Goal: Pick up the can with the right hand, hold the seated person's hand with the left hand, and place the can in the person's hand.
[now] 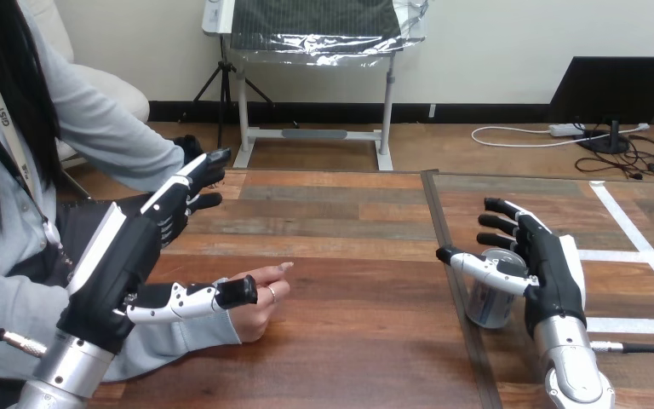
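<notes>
The can (487,308) stands upright on the table (349,256) at the near right. The right hand (553,281) sits against its right side, with the thumb crossing the can's top edge and the fingers straight and spread, not closed on it. At the near left, the left hand (136,256) is released, its fingers extended. Its thumb tip lies over the person's hand (260,307), which rests on the table.

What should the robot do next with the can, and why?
Probably open the right hand further and draw it back from the can. The can stands on the table between that hand's thumb and fingers, which look straight, so it isn't gripped any more. The left hand is open beside the person's hand, and the can has been set down.
</notes>
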Motion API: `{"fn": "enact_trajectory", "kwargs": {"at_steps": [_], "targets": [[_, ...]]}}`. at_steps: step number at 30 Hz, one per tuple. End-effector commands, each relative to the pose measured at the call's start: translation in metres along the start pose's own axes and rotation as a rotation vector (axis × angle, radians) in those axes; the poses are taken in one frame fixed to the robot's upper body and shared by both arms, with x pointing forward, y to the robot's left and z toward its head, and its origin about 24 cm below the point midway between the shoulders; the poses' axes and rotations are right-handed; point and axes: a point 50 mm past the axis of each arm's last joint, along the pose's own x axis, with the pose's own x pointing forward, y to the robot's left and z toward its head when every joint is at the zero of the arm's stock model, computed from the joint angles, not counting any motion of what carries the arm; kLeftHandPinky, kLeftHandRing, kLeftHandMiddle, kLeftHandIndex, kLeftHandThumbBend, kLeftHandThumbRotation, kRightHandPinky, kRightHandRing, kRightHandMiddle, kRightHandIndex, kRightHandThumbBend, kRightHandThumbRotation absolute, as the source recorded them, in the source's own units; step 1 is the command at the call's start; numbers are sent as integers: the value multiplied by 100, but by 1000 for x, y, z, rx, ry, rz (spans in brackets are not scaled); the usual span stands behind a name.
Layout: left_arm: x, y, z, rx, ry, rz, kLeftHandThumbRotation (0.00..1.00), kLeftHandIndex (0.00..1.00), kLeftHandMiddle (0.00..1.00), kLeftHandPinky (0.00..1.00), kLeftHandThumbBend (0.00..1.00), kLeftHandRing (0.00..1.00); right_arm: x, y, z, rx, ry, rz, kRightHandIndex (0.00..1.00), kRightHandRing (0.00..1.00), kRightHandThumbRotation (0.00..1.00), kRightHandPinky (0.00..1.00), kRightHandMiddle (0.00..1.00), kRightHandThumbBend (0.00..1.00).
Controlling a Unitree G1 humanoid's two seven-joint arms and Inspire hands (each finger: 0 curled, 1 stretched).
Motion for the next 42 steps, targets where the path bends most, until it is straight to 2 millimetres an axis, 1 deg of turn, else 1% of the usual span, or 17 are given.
{"fn": "enact_trajectory", "kwargs": {"at_steps": [1, 9, 21, 30, 42], "targets": [[15, 5, 8, 14, -73, -2, 42, 91, 94, 87, 100, 93, 8, -2, 16, 29, -78, -7, 93, 88, 12, 85, 88, 100], [13, 4, 7, 28, -75, -8, 42, 91, 94, 86, 100, 92, 6, -4, 13, 68, -64, -10, 94, 90, 12, 87, 90, 98], [13, 4, 5, 14, -74, -11, 42, 91, 94, 85, 100, 92, 7, -5, 12, 71, -56, -18, 93, 89, 13, 87, 88, 97], [13, 5, 6, 5, -79, -12, 41, 91, 94, 85, 100, 92, 7, -5, 12, 51, -54, -27, 92, 87, 14, 84, 86, 96], [13, 6, 7, 0, -85, -16, 41, 91, 95, 86, 100, 93, 5, -4, 9, 55, -46, -43, 91, 85, 16, 80, 85, 98]]}}
